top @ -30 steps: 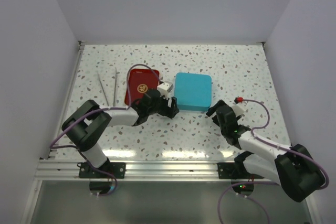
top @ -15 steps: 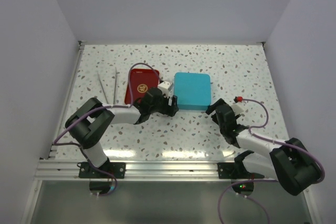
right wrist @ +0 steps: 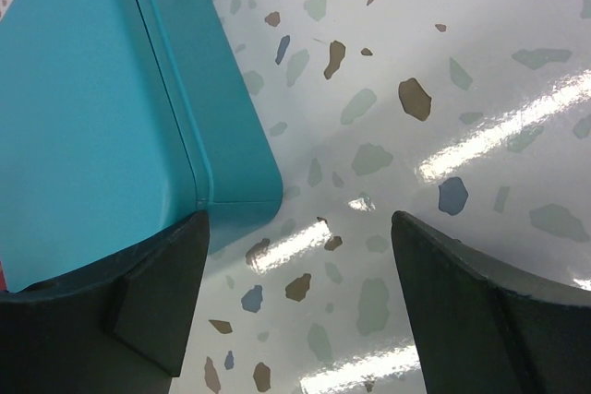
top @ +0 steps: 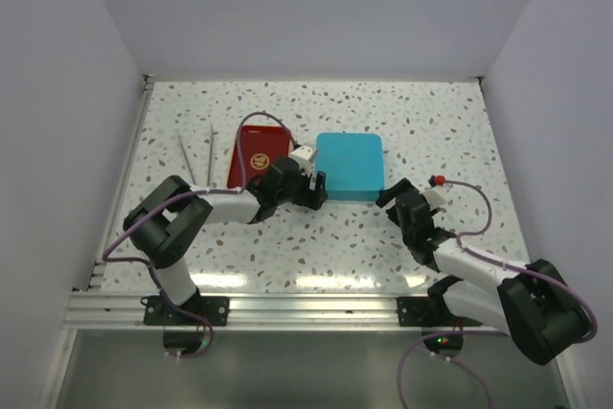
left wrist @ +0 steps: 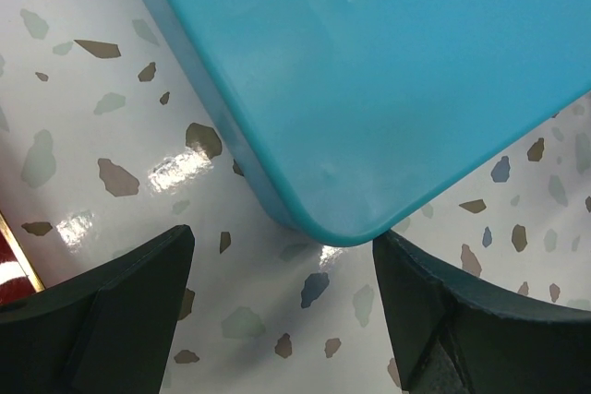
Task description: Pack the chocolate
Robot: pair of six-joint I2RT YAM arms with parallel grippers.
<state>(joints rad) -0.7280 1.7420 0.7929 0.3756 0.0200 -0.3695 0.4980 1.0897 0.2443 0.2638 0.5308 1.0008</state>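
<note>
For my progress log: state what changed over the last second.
The left gripper crept toward the near-left corner of the teal tin; the right gripper edged toward its near-right corner. Nothing grasped or released; both sets of fingers stay open. The tin shifted slightly to the left; the red tray kept its place.

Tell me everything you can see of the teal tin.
The teal tin is square with rounded corners, smooth and faintly glossy, like painted metal. Its lid is on, and a seam runs along the side wall. It lies flat on the speckled table. The open left gripper faces its near left corner without touching it. The open right gripper faces its near right corner; contact there cannot be told.
</note>
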